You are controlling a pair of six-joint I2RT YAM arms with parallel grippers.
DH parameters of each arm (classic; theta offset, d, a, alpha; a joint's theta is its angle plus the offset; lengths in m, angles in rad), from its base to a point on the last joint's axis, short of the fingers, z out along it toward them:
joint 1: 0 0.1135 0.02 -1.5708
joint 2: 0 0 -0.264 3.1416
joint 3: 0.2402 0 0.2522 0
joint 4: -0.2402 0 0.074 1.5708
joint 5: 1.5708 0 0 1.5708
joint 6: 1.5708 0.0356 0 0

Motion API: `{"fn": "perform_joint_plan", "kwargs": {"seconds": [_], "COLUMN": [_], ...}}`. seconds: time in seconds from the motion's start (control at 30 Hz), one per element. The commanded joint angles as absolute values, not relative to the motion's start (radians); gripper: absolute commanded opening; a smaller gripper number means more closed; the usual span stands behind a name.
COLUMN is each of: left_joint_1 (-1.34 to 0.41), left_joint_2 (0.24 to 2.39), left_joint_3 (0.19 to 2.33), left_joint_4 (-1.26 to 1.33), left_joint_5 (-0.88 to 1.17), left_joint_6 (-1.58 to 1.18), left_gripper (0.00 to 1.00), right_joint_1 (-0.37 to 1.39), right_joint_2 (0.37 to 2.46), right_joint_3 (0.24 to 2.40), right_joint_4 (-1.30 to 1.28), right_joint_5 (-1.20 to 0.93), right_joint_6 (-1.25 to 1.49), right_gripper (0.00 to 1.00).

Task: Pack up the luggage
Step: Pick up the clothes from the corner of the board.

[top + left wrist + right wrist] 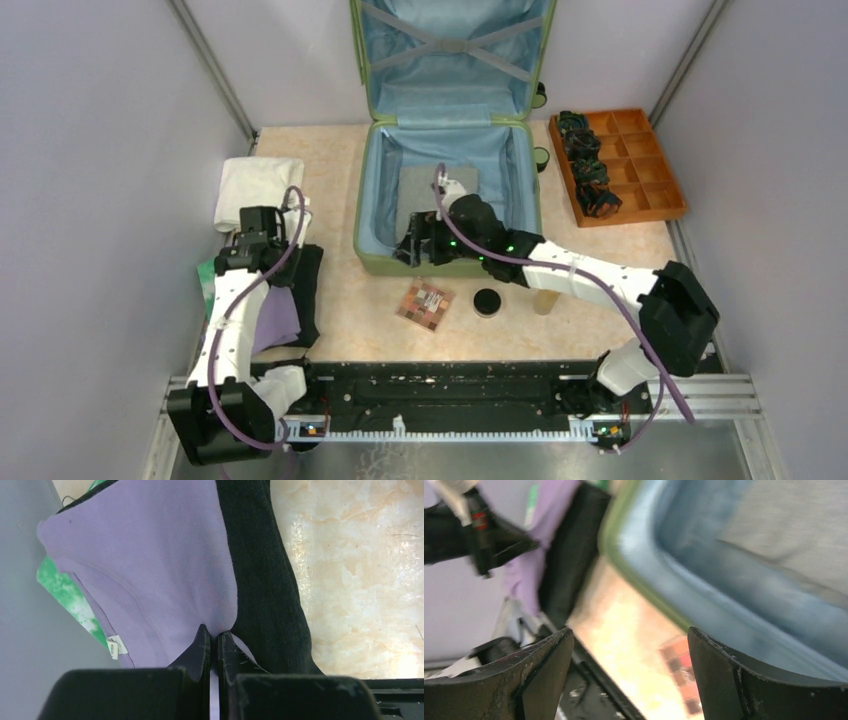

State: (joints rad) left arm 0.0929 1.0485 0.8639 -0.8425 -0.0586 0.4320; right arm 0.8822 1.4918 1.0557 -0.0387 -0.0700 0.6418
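At the far edge of the surface (pixel 360 310), the open luggage (pixel 372 200) looks rigid and bulky, best taken by its stiff rim, while the left fingers (pixel 200 647) clench soft purple cloth (pixel 160 565) and the right fingers (pixel 544 665) gape empty by its near rim.

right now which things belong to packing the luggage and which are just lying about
In the job: luggage, grey garment inside it, purple garment pinched by the left gripper, black garment.
Lying about for now: makeup palette, round black container, orange compartment tray.
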Motion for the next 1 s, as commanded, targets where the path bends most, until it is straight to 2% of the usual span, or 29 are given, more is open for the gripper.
{"fn": "perform_joint_plan", "kwargs": {"seconds": [0.0, 0.23, 0.37, 0.53, 0.77, 0.97], "left_joint_1": [0.169, 0.236, 0.242, 0.245, 0.246, 0.246], "left_joint_2": [1.011, 1.046, 1.061, 1.073, 1.088, 1.094], "left_joint_3": [0.935, 0.938, 0.937, 0.941, 0.968, 0.977], "left_joint_4": [-0.877, -0.893, -0.891, -0.897, -0.915, -0.922], "left_joint_5": [0.063, 0.175, 0.2, 0.198, 0.215, 0.208], "left_joint_6": [0.438, 0.48, 0.481, 0.496, 0.494, 0.497], "left_gripper": [0.0, 0.0, 0.0, 0.0, 0.0, 0.0], "right_joint_1": [1.013, 1.177, 1.195, 1.197, 1.196, 1.197], "right_joint_2": [1.593, 1.922, 2.101, 2.226, 2.317, 2.181], "right_joint_3": [1.196, 1.401, 1.506, 1.587, 1.682, 1.54], "right_joint_4": [0.16, 0.387, 0.452, 0.536, 0.555, 0.465], "right_joint_5": [-0.2, -0.323, -0.342, -0.338, -0.331, -0.238], "right_joint_6": [0.725, 0.721, 0.757, 0.803, 0.828, 0.753], "right_gripper": [0.86, 0.94, 0.95, 0.96, 0.95, 0.94]}}
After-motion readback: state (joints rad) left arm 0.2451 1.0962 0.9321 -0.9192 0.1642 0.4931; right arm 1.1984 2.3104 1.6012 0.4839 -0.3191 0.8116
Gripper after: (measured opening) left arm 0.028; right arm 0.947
